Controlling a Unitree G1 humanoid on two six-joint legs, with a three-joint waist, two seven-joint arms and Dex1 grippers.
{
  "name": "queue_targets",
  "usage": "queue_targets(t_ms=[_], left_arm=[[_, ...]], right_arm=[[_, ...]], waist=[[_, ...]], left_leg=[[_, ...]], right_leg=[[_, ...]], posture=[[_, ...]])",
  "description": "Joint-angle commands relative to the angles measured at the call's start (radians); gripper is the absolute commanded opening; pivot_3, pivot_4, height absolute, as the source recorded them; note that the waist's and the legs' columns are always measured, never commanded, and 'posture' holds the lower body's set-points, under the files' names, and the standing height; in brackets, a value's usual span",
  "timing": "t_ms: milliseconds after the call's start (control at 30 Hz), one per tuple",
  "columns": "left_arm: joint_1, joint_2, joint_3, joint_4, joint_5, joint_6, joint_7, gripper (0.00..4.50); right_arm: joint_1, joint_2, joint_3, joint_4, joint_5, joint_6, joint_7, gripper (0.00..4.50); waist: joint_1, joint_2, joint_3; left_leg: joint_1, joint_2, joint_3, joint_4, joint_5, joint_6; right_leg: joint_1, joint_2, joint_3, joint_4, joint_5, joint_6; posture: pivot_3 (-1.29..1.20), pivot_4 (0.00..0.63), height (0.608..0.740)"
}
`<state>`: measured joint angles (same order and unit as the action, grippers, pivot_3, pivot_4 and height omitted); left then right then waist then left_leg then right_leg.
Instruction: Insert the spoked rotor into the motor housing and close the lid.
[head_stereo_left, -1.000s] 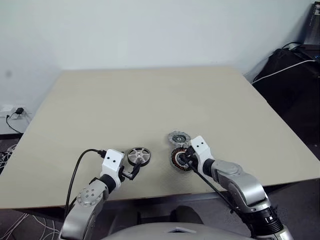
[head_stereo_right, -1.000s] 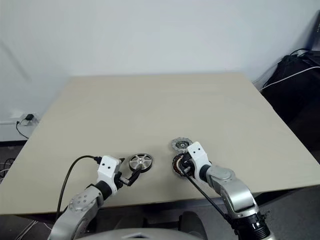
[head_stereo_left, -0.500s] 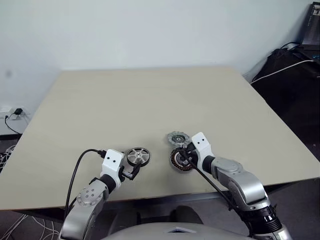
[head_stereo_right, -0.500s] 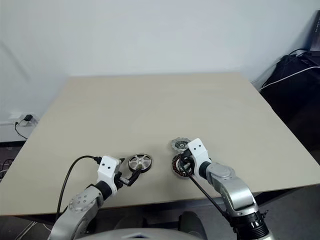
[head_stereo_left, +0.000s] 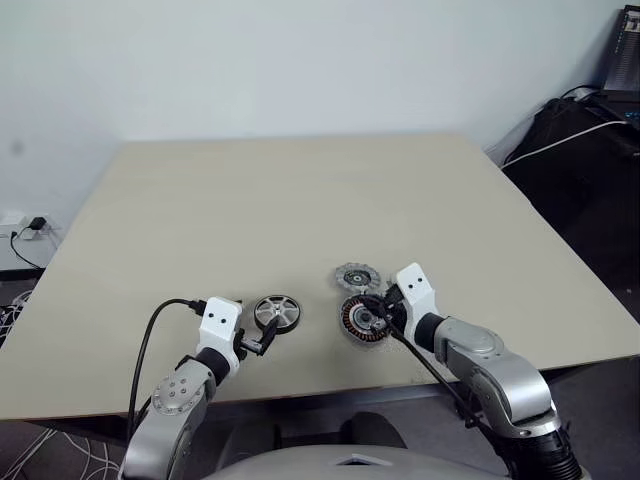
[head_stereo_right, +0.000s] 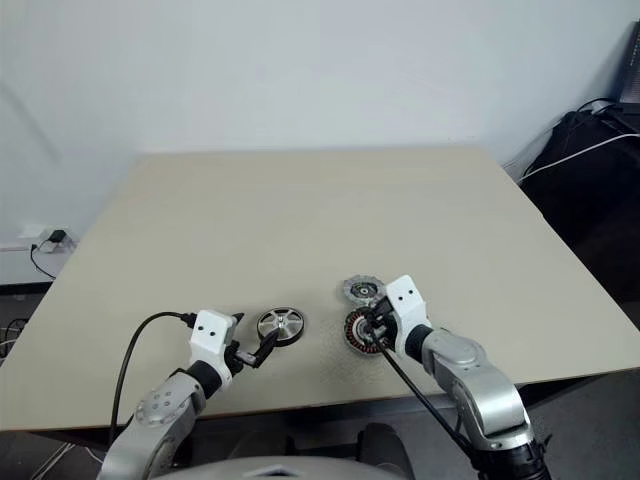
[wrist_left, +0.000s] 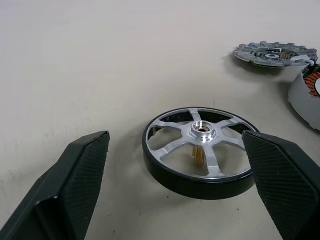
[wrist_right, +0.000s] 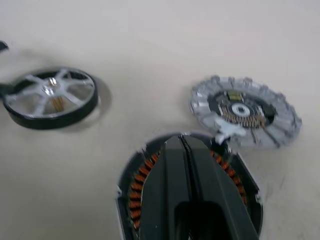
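Note:
The spoked rotor (wrist_left: 200, 150) lies flat on the table near its front edge. My left gripper (wrist_left: 175, 137) is open, with one finger on either side of the rotor and neither touching it. To the rotor's right the motor housing (head_stereo_left: 352, 322), with its copper windings, stands tilted, and its grey underside shows in the left wrist view. My right gripper (wrist_right: 180, 141) is shut. Its fingers lie across the housing's centre and their tips reach its far rim. I cannot tell whether they pinch any part of it. The grey notched lid (head_stereo_left: 355, 277) lies flat just behind the housing.
The beige table (head_stereo_left: 300, 200) stretches far behind the parts. Its front edge runs just under both grippers. Black equipment with white cables (head_stereo_left: 590, 150) stands past the table's right side. A wall socket (head_stereo_left: 30, 225) sits low on the left.
My right gripper has risen a little, still shut, and the motor housing under it now faces up more fully. The left gripper, rotor and lid have not moved.

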<state>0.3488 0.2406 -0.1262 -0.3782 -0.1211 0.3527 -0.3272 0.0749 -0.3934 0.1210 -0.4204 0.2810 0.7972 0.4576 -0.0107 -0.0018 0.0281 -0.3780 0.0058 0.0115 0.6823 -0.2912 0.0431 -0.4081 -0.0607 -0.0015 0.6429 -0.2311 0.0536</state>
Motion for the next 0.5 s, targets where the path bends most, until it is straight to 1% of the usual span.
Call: queue_targets(t_ms=[33,200,333,500], left_arm=[[-0.010,-0.003,0.001,-0.020,-0.007,-0.026,-0.004,4.50],[-0.011,-0.003,-0.001,-0.020,-0.008,-0.024,-0.007,4.50],[-0.007,-0.003,0.001,-0.024,-0.008,-0.024,-0.005,4.50],[0.000,-0.004,0.003,-0.029,-0.008,-0.024,-0.001,4.50]], right_arm=[[0.002,0.002,0.020,0.029,-0.009,-0.013,-0.002,0.03],[-0.010,0.011,0.035,0.095,-0.026,-0.027,-0.011,0.03],[-0.006,0.005,0.023,0.156,-0.040,-0.039,-0.017,0.03],[0.018,-0.018,0.003,0.171,-0.039,-0.044,-0.006,0.03]], waist=[[0.000,0.000,0.000],[0.000,0.000,0.000],[0.000,0.000,0.000],[0.000,-0.001,-0.001]], left_leg=[[0.000,0.000,0.000,0.000,0.000,0.000],[0.000,0.000,0.000,0.000,0.000,0.000],[0.000,0.000,0.001,0.000,0.000,0.000],[0.001,0.000,0.001,0.000,0.000,0.000]], right_leg=[[0.000,0.000,0.000,0.000,0.000,0.000],[0.000,0.000,0.000,0.000,0.000,0.000],[0.000,0.000,0.000,0.000,0.000,0.000],[0.001,0.000,0.000,0.000,0.000,0.000]], posture=[[0.00,0.000,0.740],[0.00,0.000,0.740],[0.00,0.000,0.740],[0.00,0.000,0.740]])
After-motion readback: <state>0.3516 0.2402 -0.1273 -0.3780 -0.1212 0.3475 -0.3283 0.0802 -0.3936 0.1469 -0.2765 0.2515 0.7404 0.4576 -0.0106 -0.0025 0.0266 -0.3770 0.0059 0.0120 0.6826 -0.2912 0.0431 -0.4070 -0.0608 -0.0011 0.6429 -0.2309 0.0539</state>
